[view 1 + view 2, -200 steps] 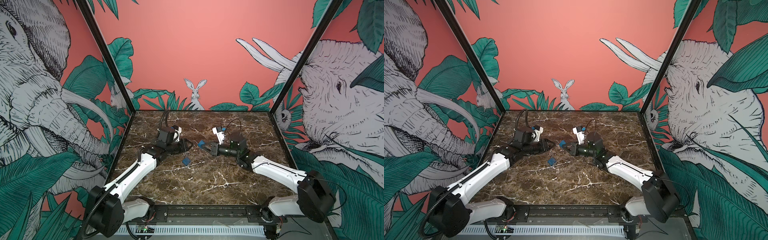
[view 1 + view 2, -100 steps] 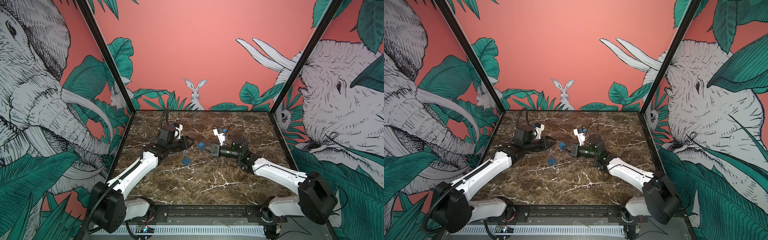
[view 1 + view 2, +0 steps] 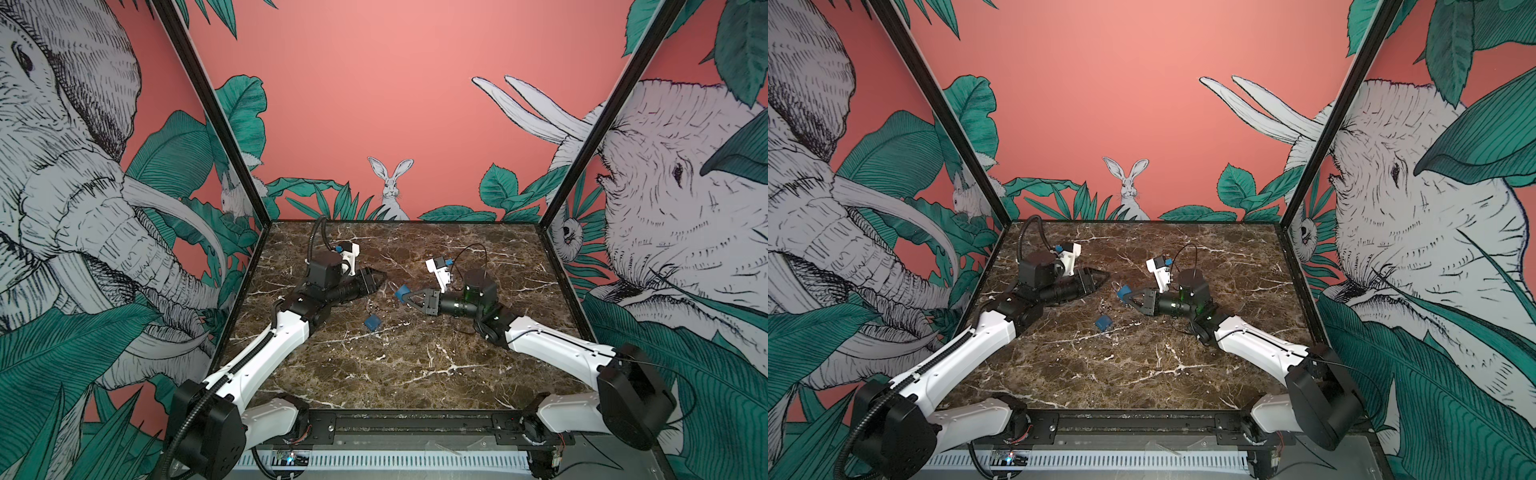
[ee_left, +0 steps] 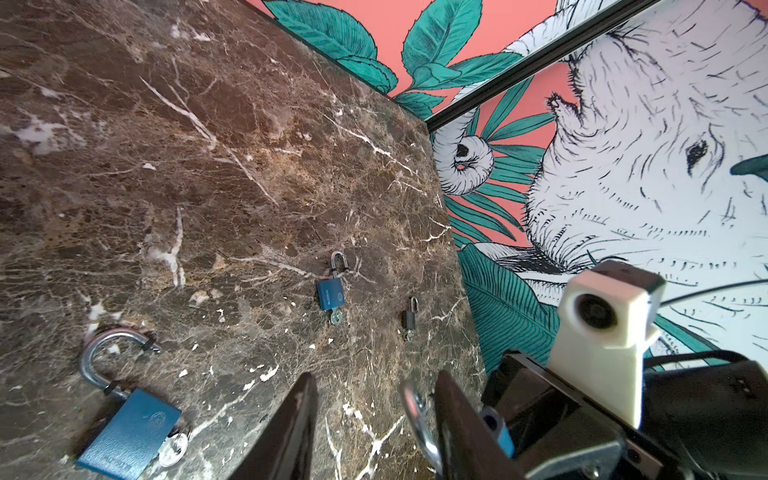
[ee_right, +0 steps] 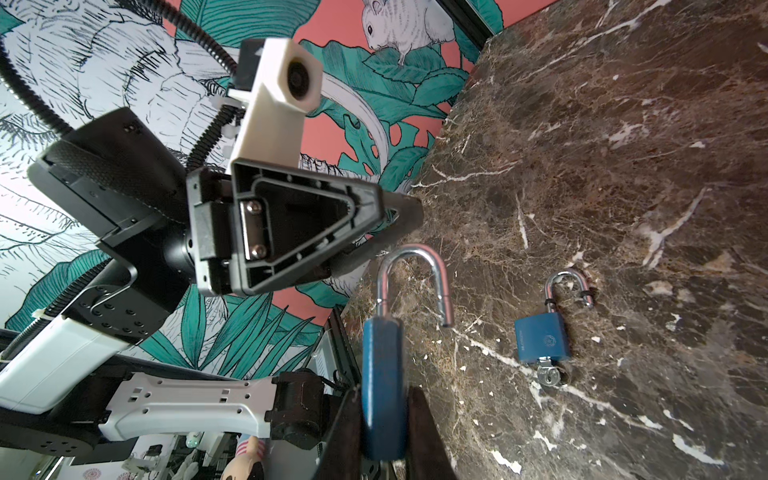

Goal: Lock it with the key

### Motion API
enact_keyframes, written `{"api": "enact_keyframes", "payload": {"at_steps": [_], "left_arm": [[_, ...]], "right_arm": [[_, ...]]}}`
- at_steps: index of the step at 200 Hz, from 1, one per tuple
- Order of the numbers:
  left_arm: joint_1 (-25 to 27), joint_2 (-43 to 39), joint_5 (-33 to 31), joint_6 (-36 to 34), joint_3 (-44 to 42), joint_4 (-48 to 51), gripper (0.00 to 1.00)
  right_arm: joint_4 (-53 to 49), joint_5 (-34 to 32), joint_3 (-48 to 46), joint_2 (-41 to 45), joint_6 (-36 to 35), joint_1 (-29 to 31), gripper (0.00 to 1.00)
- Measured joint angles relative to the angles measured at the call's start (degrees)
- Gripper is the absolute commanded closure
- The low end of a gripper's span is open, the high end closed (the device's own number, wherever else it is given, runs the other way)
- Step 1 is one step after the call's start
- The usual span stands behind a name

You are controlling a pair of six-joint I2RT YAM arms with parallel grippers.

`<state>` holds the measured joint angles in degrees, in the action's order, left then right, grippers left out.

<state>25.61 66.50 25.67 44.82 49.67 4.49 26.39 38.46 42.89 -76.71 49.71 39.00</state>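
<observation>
right pincer (image 5: 382,409) clamps blue padlock (image 5: 381,365), shackle (image 5: 415,252) open; left pincer (image 4: 376,376) parted beside shackle.

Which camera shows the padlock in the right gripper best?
Right wrist view: the padlock is close up in the right gripper, shackle open. Both top views show a tiny blue block; the left wrist view, a sliver.

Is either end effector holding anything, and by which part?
Right end effector grips the blue padlock by its body, open shackle free. Left end effector holds nothing.
</observation>
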Motion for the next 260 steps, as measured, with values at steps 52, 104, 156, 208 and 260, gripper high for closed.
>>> {"api": "enact_keyframes", "payload": {"at_steps": [52, 104, 156, 208, 260], "left_arm": [[-0.7, 0.4, 2.2, 0.7, -2.1, -1.6, 0.41], [-0.7, 3.2, 8.7, 6.4, -5.9, -9.9, 0.4], [-0.6, 3.2, 10.5, 8.7, -6.3, -13.0, 0.48], [-0.3, 4.6, 11.8, 9.7, -6.3, -15.0, 0.54], [-0.1, 5.0, 12.1, 9.6, -6.3, -15.0, 0.63]], "right_arm": [[-0.2, 0.8, 0.0, 0.0, 0.0, 0.0, 1.0], [-0.4, 2.1, 0.0, -0.2, -0.8, 0.0, 1.0], [-0.1, 2.8, 0.0, -2.3, -0.8, 0.0, 1.0], [0.7, 2.9, 0.0, -2.4, -0.7, 0.0, 1.0], [2.0, 3.4, 0.0, -3.7, -0.4, 0.0, 1.0]]}}
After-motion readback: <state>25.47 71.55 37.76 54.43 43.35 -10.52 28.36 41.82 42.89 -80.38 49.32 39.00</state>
